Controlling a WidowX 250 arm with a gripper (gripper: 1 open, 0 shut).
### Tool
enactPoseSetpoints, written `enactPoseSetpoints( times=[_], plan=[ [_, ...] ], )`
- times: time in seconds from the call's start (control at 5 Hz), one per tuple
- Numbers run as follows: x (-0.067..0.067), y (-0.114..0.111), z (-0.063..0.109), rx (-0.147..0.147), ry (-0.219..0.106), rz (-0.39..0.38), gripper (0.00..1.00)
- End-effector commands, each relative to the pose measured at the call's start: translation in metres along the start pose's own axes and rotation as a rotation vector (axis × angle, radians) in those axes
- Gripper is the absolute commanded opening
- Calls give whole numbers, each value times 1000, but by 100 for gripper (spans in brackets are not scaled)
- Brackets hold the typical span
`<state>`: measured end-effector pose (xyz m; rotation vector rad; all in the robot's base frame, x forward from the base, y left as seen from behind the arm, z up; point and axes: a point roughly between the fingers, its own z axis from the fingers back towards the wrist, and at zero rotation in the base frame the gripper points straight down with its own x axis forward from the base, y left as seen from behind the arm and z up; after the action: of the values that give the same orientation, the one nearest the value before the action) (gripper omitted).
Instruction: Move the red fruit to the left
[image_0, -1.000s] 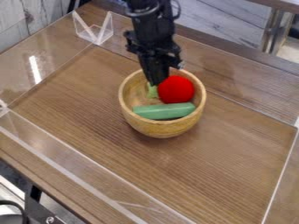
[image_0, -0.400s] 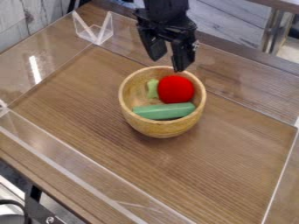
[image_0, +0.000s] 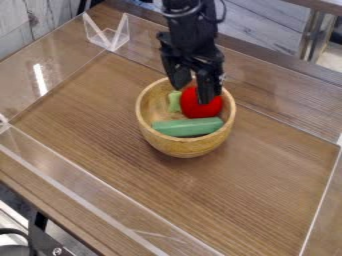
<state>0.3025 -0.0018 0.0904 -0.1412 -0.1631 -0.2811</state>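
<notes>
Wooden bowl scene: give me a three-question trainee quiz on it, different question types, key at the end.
1. True or false: the red fruit lies on the bare table, outside the wooden bowl.
2. Multiple choice: the gripper is A) open, with a finger on each side of the red fruit; B) shut and raised high above the bowl; C) out of view.
3. Short answer: what else lies in the bowl besides the red fruit?

Key
1. False; it sits inside the bowl.
2. A.
3. A long green vegetable across the front, and a small pale green piece at the back left.
</notes>
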Motion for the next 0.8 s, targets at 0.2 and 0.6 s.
enactPoseSetpoints(
  times=[0.2, 0.6],
  plan=[
    [22, 3, 10, 50, -38, 8, 100],
    [24, 11, 6, 71, -25, 43, 100]
  ],
)
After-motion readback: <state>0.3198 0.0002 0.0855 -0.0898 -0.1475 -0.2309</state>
